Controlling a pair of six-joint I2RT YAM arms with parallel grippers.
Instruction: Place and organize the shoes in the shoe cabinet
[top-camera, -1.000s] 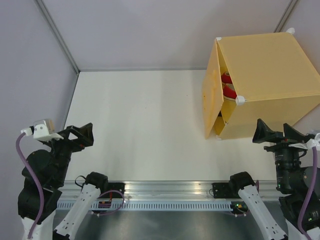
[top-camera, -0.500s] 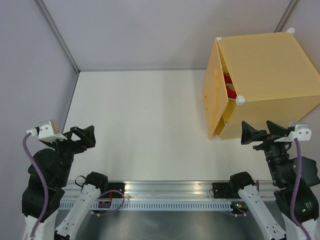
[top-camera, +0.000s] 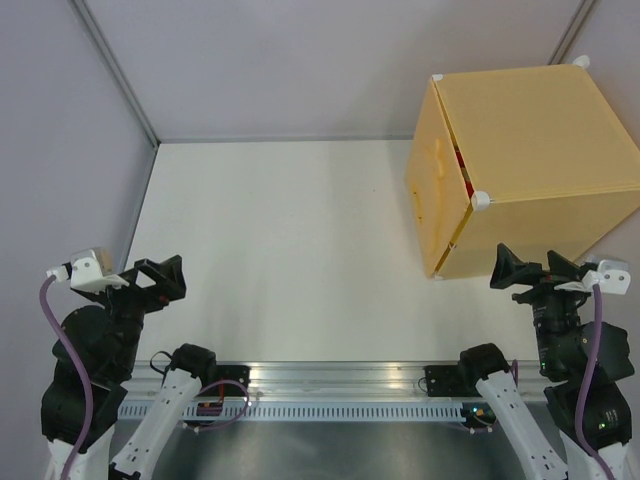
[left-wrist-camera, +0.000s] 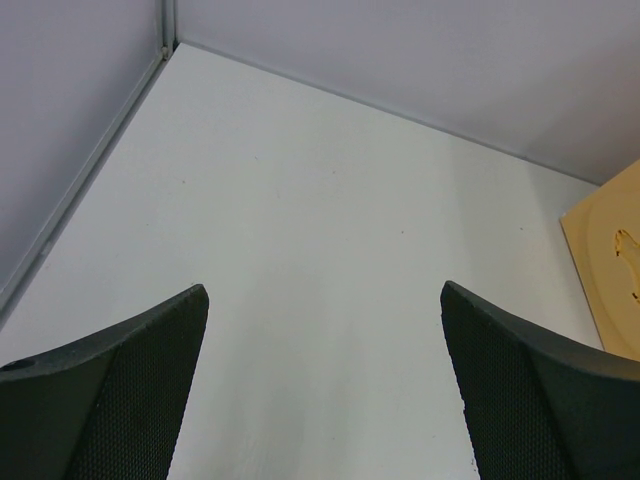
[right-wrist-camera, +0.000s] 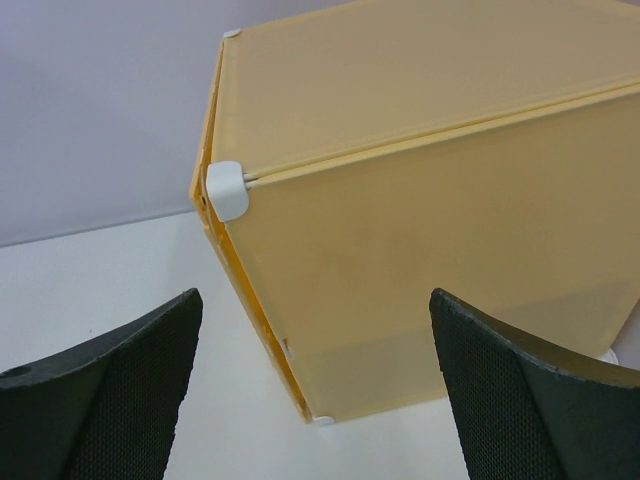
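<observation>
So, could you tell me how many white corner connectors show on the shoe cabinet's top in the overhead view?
3 on the shoe cabinet: the far left connector, the far right connector and the near connector at the front. The fourth corner is out of frame.

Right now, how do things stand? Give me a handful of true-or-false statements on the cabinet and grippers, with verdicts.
1. The left gripper and the right gripper are both open and hold nothing. True.
2. The door of the cabinet stands wide open. False: it is almost shut, leaving a narrow gap.
3. A red sliver shows in that gap. True.
4. The right gripper grips the door. False: it hovers apart from the cabinet.
5. The cabinet stands on the left arm's side. False: it is on the right arm's side.
</observation>
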